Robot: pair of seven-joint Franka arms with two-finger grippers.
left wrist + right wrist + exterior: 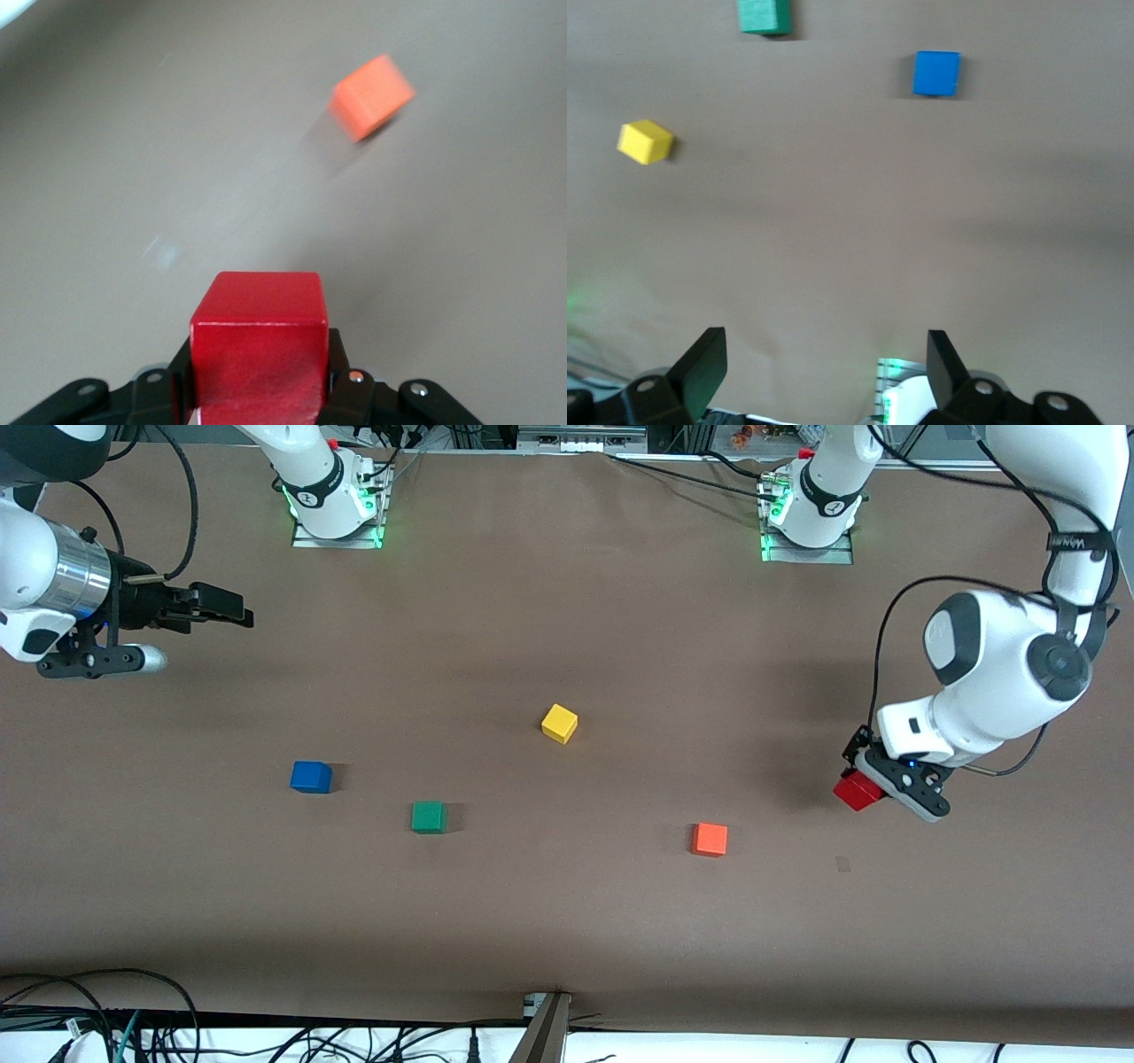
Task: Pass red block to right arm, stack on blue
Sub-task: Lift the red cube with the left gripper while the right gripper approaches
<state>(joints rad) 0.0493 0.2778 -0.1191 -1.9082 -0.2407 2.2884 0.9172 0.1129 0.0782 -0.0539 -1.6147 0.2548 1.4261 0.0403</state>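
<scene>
My left gripper (873,784) is shut on the red block (856,790) and holds it well above the table at the left arm's end. In the left wrist view the red block (259,345) sits between the black fingers of the left gripper (259,394). The blue cube (311,777) rests on the table toward the right arm's end; it also shows in the right wrist view (935,73). My right gripper (237,613) is open and empty, held pointing steeply down, high above the table at the right arm's end, well apart from the blue cube. Its jaws stand wide apart in the right wrist view (824,359).
An orange cube (710,839) lies on the table, between the red block and the middle, and shows in the left wrist view (372,96). A green cube (429,817) lies beside the blue one. A yellow cube (559,724) sits near the middle. The arms' bases (337,500) stand along the table's edge.
</scene>
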